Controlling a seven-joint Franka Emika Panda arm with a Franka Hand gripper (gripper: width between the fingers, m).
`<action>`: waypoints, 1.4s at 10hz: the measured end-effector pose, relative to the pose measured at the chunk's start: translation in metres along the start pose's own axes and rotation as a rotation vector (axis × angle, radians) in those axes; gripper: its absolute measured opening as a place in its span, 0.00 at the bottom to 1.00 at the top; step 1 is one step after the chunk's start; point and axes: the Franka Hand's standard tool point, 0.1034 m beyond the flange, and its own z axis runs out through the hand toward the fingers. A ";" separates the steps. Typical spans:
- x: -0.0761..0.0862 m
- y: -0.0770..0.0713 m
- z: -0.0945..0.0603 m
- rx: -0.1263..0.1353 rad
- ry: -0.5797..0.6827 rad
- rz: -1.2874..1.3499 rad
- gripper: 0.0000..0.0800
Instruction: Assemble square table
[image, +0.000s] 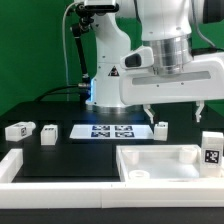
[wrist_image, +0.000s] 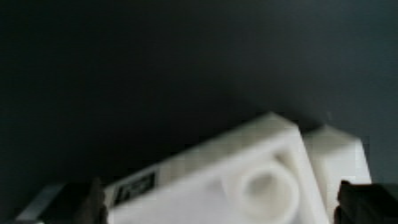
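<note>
claw (image: 175, 112): jaws apart, raised near square top (image: 165, 152) | tagged leg (image: 211, 150) upright on it | marker board (image: 108, 130) beyond

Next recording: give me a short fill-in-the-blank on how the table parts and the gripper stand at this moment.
1. The gripper hangs over the table top with its jaws ___.
2. On the exterior view's left of the marker board lie ___ legs.
3. The table top's corner hole, seen in the wrist view, is ___ in shape.
Missing words: open; two; round.
</note>
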 end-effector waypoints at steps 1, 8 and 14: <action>0.001 0.000 -0.001 0.001 0.002 -0.022 0.81; -0.051 0.039 0.014 -0.003 -0.492 0.075 0.81; -0.064 0.027 0.026 -0.006 -0.726 0.114 0.81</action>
